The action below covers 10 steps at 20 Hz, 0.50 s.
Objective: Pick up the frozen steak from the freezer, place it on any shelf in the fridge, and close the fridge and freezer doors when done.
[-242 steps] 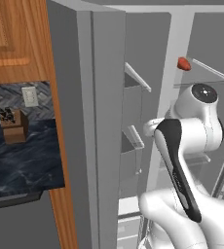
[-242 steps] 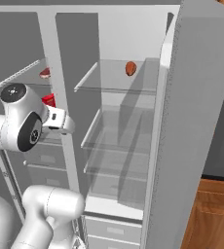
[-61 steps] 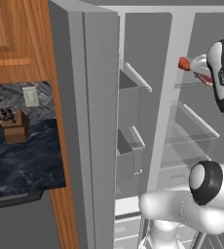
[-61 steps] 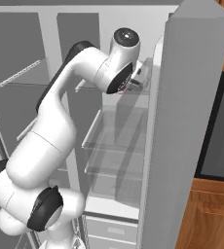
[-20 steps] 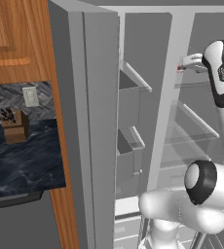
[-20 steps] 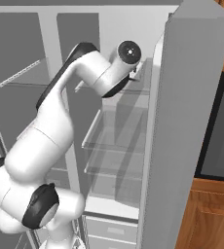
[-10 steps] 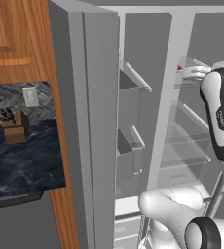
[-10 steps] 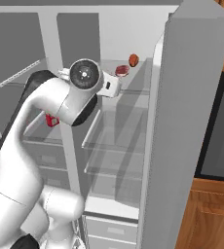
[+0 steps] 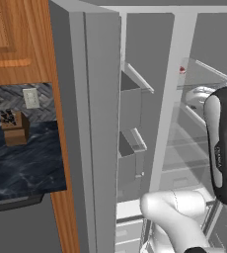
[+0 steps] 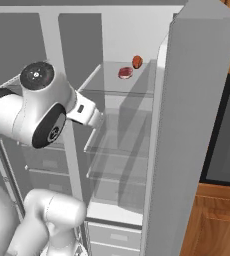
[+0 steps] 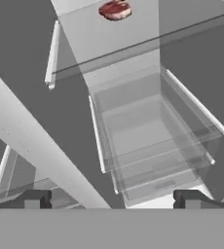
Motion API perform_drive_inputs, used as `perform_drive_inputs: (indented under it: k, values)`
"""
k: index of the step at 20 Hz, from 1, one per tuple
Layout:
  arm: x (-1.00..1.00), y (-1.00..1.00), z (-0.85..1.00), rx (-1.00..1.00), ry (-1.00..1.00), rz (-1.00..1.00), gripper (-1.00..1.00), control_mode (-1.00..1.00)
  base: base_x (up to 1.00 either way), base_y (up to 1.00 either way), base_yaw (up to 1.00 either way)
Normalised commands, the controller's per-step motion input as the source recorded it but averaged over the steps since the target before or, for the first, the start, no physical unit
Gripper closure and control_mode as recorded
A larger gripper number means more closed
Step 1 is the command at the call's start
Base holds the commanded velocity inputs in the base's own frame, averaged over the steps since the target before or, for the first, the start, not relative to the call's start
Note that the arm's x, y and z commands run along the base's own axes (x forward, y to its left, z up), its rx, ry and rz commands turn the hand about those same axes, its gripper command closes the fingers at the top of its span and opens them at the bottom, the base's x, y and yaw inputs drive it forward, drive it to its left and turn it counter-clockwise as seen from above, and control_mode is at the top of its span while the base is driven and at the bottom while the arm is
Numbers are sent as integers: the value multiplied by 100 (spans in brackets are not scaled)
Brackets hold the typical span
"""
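Steak (image 10: 125,73) lying flat on the top glass shelf (image 10: 112,86) of the fridge (image 10: 132,40), toward the back; seen in the hand view as a dark-red slab with a paler rim (image 11: 115,10) at the top of the frame, resting on the same shelf (image 11: 109,44); rounder orange-red lump (image 10: 136,61) just beside it, further back and to the right; glimpsed in the left base view as a small red spot (image 9: 182,70) behind the centre post (image 9: 170,94). Gripper (image 11: 111,199) empty, fingers (image 11: 35,199) spread wide apart with nothing between them; well apart from the steak, looking at the lower shelves (image 11: 153,141) from in front of the compartment. Arm (image 10: 47,112) standing in front of the post between the two compartments, hand end pointing toward the fridge. Both doors open: freezer door (image 9: 93,123) swung out at the left with bins (image 9: 130,104) on its inner face; fridge door (image 10: 187,130) swung out at the right. Freezer (image 10: 22,50) compartment left of the post, partly hidden by the arm. Dark counter (image 9: 21,158) with a knife block (image 9: 13,129) left of the unit; dark oven panel (image 10: 224,135) to the right.
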Motion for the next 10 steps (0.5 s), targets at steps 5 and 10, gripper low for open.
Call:
perform_drive_inputs:
  k: [5, 10]
  values:
    - [-68, 35, -47, -7, 31, 0, -100, -100, 0, 0, 0]
    - [-16, 18, -27, -20, -3, 8, -100, -100, 0, 0, 0]
